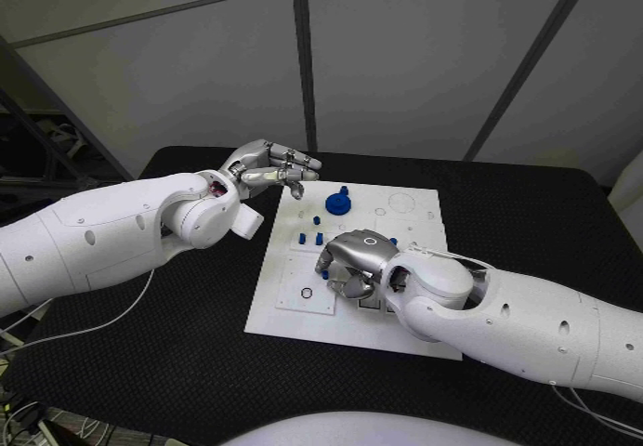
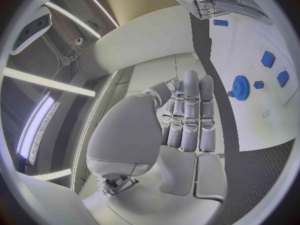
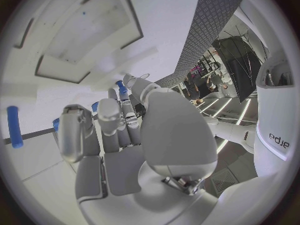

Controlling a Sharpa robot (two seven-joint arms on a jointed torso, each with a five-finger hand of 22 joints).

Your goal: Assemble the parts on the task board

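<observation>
Head view showed a black bench (image 1: pixel 148 372) with a woven-looking top, backed by pale grey wall panels (image 1: pixel 402 65) split by dark seams. At its middle lay the white board (image 1: pixel 302 279), a flat plate with shallow outlines and a small ring marked near its 7 o'clock corner.

On the board, a blue gear (image 1: pixel 339 201) with a knob stood toward 12 o'clock, and a few small blue pegs (image 1: pixel 311 239) stood just below it, near the centre. In the left wrist view the gear (image 2: pixel 240 88) appeared again with small blue blocks (image 2: pixel 267 59) beside it on the white plate.

The left hand (image 1: pixel 272 169) hovered off the board's 11 o'clock corner, above the bench, fingers curled loosely inward with nothing between them; the gear sat just beside it at 4 o'clock, apart from the fingertips. The right hand (image 1: pixel 355 263) hovered over the board's centre, fingers curled above the plate, with the pegs at its 11 o'clock. Its wrist view showed a blue peg (image 3: pixel 121 88) among the fingertips, though whether it was pinched I could not tell; another blue peg (image 3: pixel 14 126) lay apart on the plate.
</observation>
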